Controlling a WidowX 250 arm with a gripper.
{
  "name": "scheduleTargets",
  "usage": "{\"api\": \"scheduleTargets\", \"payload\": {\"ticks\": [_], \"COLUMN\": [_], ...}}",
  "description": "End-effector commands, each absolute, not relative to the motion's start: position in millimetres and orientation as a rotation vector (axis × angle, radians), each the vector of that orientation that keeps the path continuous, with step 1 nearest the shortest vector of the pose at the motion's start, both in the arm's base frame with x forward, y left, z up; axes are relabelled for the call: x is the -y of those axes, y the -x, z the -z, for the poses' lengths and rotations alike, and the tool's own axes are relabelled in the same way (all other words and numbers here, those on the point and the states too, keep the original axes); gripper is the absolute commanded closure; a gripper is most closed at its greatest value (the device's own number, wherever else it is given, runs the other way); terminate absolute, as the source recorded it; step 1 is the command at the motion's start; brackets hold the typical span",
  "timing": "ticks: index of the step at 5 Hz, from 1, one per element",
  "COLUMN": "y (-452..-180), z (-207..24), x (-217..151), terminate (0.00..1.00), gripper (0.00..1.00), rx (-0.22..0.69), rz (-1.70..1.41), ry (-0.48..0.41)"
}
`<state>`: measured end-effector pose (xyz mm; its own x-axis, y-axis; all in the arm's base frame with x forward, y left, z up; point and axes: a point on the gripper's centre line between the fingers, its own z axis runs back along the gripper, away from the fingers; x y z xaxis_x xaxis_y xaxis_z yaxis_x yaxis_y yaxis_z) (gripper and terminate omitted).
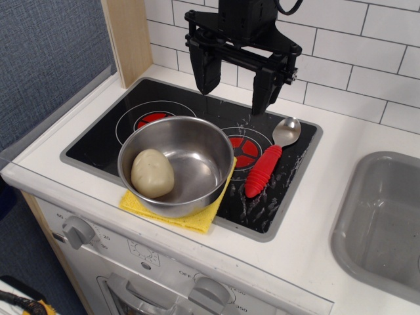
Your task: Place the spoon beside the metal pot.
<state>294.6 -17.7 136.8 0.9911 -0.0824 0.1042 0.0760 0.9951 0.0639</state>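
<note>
spoon (pixel 268 158) lies just right of metal pot (pixel 177 163) | end effector (pixel 235 85) fingers apart, empty, above | judgement: retreat straight up, avoid nudging handle

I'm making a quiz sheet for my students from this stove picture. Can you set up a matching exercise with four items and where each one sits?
Column one:
1. spoon
2. metal pot
3. potato
4. gripper

Column two:
A. inside the pot
B. on a yellow cloth
C. open, above the cooktop
D. lying on the cooktop, right of the pot

Pairs: 1-D, 2-B, 3-A, 4-C
</note>
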Motion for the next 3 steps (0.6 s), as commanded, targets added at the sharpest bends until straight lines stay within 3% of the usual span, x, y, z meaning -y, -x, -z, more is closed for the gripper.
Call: {"api": "scheduleTargets", "payload": {"ticks": [1, 3], "y": [-294.6, -342.7], "z": [-136.8, -118.9], "x": [17.7, 22.1], "terminate": [0.0, 0.0], "gripper": [0.0, 0.0], "rx": [0.107, 0.123], "rz": [0.079, 0.01], "ry": [-0.06, -0.019]}}
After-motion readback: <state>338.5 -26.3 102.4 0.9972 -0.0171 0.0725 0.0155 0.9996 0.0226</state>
